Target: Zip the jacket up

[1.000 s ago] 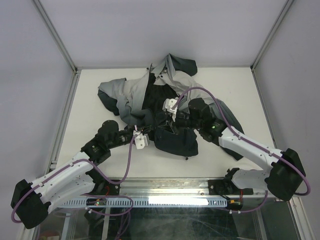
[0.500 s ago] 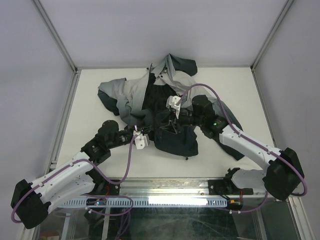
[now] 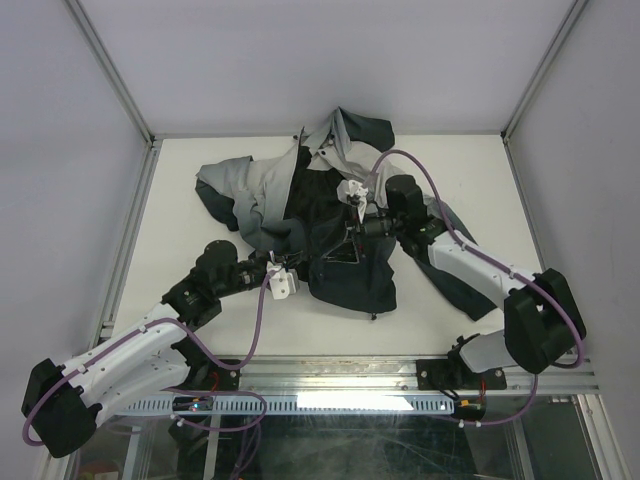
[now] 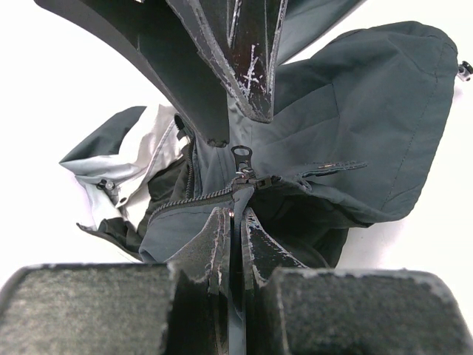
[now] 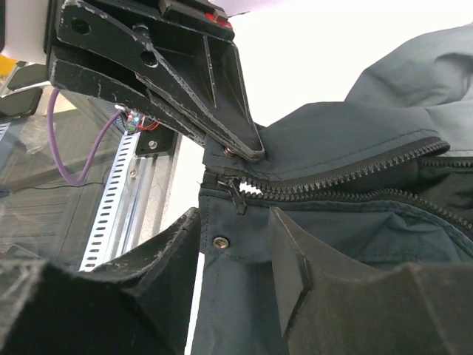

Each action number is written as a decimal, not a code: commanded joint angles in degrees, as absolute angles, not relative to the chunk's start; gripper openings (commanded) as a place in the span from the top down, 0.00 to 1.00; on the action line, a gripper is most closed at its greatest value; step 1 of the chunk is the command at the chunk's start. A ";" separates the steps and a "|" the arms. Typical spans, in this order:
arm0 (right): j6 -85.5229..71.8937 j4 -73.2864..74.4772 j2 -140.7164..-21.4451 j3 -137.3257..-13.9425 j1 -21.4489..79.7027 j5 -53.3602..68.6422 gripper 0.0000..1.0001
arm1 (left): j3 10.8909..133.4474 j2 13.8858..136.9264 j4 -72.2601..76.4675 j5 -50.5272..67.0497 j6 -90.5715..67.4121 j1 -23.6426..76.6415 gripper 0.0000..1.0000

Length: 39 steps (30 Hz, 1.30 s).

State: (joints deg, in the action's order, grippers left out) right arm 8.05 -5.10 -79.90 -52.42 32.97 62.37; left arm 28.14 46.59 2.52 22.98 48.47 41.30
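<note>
- Jacket lies crumpled on the table, from the middle toward the far edge, with the zipper teeth apart above the slider.
- Left arm reaches in low from the near left corner. Left gripper is clamped tight on the hem at the zipper base.
- Right arm stretches in from the near right, wrist turned back toward the near edge. Right gripper stands parted, one finger on each side of the zipper's pull tab, holding nothing.
- Top view: both fingertip pairs blend into the dark fabric.
- Right arm covers part of the jacket, and the wrist views cut it off.
</note>
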 commanded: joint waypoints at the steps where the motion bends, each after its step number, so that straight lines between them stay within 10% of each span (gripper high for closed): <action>1: 3.84 -11.68 -81.25 -55.48 32.79 66.94 0.56 | 30.58 46.20 4.83 25.13 49.70 41.68 1.00; 26: 4.31 -7.94 -85.51 -58.41 35.44 66.45 0.73 | 30.29 45.87 5.25 25.35 49.41 41.67 1.00; 39: 10.35 2.70 -86.96 -63.48 35.39 60.25 1.00 | 30.49 44.04 2.75 26.59 49.46 41.68 1.00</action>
